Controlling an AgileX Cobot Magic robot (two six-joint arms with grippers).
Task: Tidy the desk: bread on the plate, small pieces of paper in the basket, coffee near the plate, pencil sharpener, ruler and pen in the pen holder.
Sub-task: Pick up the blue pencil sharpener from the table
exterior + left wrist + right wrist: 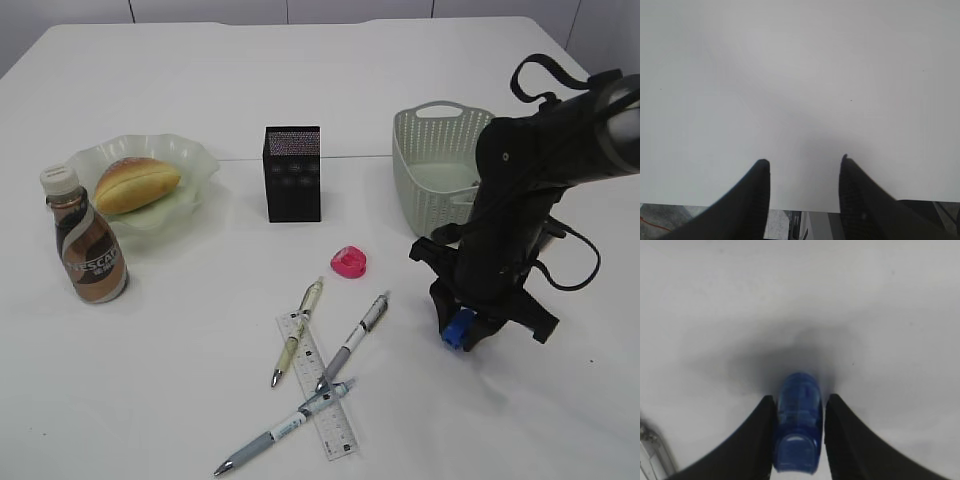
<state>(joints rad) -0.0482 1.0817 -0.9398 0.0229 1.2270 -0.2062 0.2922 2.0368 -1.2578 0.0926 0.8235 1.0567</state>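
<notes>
Two hands are at work here, though only the right arm shows in the exterior view. The right hand point(799, 405) is clamped on a blue pencil sharpener point(797, 430), its two black fingers point(757, 440) pressed against the sharpener's sides, low over the white desk point(200, 60) at the right front. In the exterior view the same blue sharpener point(459, 328) peeks out beneath the arm, just in front of the grey-green basket point(430, 170). Whether it touches the desk I cannot tell.

The left hand point(802, 167) hangs over bare desk near its edge, jaws apart with nothing between them.

On the left, the bread point(137, 183) lies on the pale-green plate point(195, 160) — and the coffee point(86, 240) stands upright just in front of the plate, close beside it. The black mesh pen holder point(293, 173) stands upright mid-desk, between plate and basket. A pink pencil sharpener point(350, 263) sits on the desk in front of the holder, slightly to its right.

Three pens lie loose at the front: a yellowish pen point(297, 332), a grey pen point(352, 340) and a blue-grey pen point(283, 427). The clear ruler point(302, 340) lies flat among them — the yellowish pen crosses its far end, the blue-grey pen crosses its near end, and the grey pen's tip rests on it.
</notes>
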